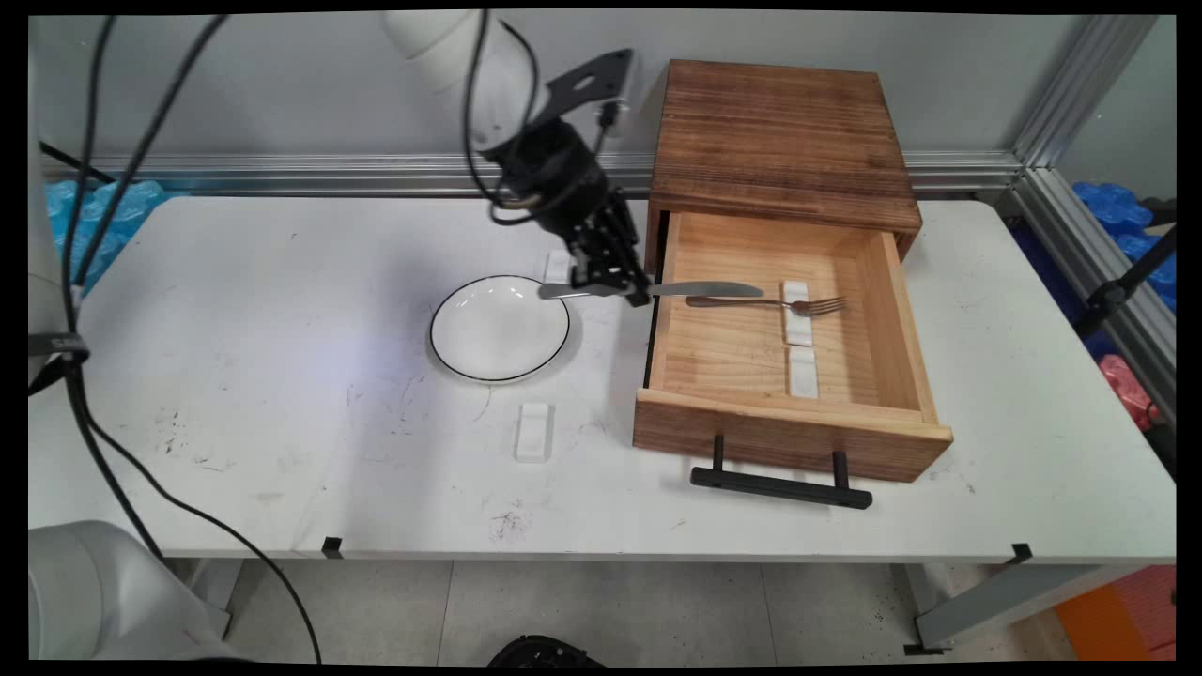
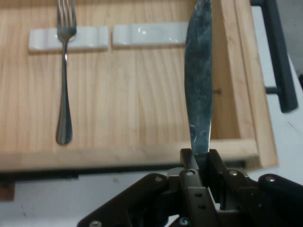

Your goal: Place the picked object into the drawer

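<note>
We see the open wooden drawer at the table's three o'clock, a fork lying on one of two white rests inside. At the drawer's nine o'clock wall, the gripper has its jaws clamped on a knife, blade over the drawer. We judge a carrying step; the rim is close under the blade, open floor at six o'clock. A plate sits just beside, toward nine o'clock.

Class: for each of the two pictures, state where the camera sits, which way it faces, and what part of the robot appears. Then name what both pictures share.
Main view: fixed above the table's near side, facing the back wall; shows the arm and tool.
Hand view: on the hand, looking along the tool into the open drawer; shows its linkage.
Shared: knife, fork, two white rests, drawer.
</note>
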You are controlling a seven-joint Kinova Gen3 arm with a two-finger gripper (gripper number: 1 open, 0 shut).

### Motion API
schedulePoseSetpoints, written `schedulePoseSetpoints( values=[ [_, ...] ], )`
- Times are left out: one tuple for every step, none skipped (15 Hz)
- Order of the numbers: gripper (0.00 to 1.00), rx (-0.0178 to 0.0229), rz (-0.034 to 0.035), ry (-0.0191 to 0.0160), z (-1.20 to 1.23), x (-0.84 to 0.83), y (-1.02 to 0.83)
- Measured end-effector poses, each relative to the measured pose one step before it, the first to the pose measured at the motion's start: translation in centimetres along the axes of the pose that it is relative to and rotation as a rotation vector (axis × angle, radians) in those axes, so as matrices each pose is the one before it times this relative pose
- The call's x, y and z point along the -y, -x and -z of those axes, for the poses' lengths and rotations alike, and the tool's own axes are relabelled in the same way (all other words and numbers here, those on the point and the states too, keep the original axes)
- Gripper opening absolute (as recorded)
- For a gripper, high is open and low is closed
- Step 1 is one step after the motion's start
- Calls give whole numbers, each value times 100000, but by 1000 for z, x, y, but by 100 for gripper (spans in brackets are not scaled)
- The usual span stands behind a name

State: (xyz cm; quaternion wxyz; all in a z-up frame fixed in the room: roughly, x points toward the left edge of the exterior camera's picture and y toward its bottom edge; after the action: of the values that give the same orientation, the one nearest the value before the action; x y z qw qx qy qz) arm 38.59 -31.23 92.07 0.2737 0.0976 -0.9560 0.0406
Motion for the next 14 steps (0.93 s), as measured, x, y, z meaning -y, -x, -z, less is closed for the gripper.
schedulePoseSetpoints(
  values=[
    [0,-33,-191,-235,-540,241,-496],
    [0,-54,-142,-172,-562,213,-504],
    [0,-96,-159,-202,-780,277,-707],
    [0,-50,-150,-93,-683,216,-609],
    [0,-20,-149,-87,-572,185,-499],
    [0,-17,-128,-74,-558,171,-492],
    [0,-24,-167,-159,-774,259,-686],
    [0,-25,-125,-176,-746,271,-675],
    [0,-1,-120,-125,-725,264,-652],
    [0,21,-21,-102,-693,262,-594],
    [0,60,-13,-60,-569,193,-463],
    [0,146,-21,-33,-553,161,-417],
    [0,133,-114,51,-455,105,-314],
    [0,224,-221,202,-643,92,-418]
  ],
)
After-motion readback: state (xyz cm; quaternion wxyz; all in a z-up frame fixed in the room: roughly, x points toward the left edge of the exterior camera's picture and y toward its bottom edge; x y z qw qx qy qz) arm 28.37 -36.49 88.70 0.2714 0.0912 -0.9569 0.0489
